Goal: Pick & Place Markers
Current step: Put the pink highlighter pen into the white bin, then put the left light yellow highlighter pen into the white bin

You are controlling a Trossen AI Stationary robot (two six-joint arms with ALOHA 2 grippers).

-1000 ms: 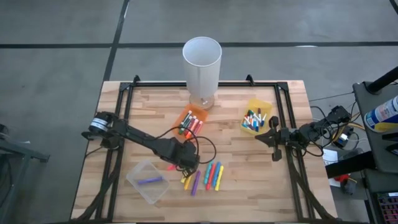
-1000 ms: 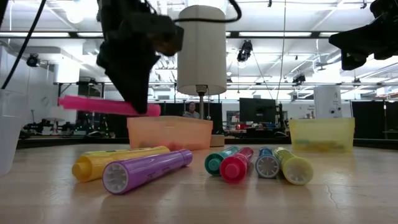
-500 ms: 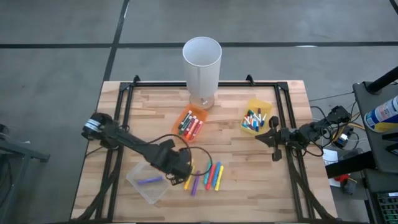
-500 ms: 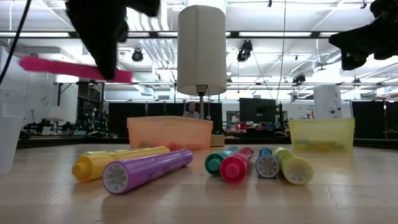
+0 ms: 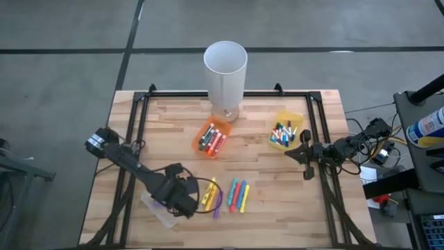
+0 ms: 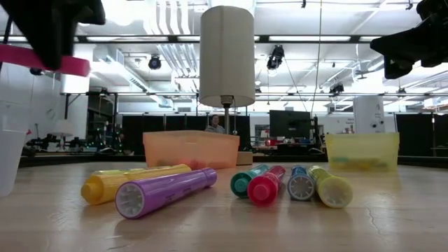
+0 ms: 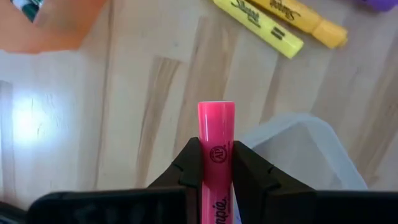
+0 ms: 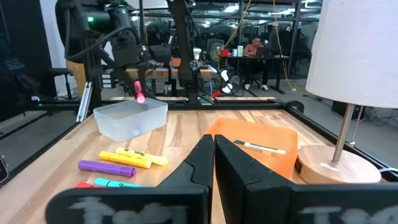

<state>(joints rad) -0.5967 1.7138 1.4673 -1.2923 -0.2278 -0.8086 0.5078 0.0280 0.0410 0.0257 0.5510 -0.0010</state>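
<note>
The left claw (image 7: 216, 171) grips a pink marker (image 7: 216, 149) and holds it in the air over the clear bin (image 5: 161, 205) near the tabletop's (image 5: 277, 208) front edge. The right claw (image 5: 304, 154), pinched shut and empty, waits beside the yellow bin (image 5: 286, 130).

L arm: I have it stretched low across my table's near-left | left gripper (image 7: 216, 163): fingers (image 7: 189, 163) clamped either side of a pink marker (image 7: 216, 140), held aloft | R arm: parked at right edge | right gripper (image 8: 213, 157): fingers pressed together, nothing between.
</note>
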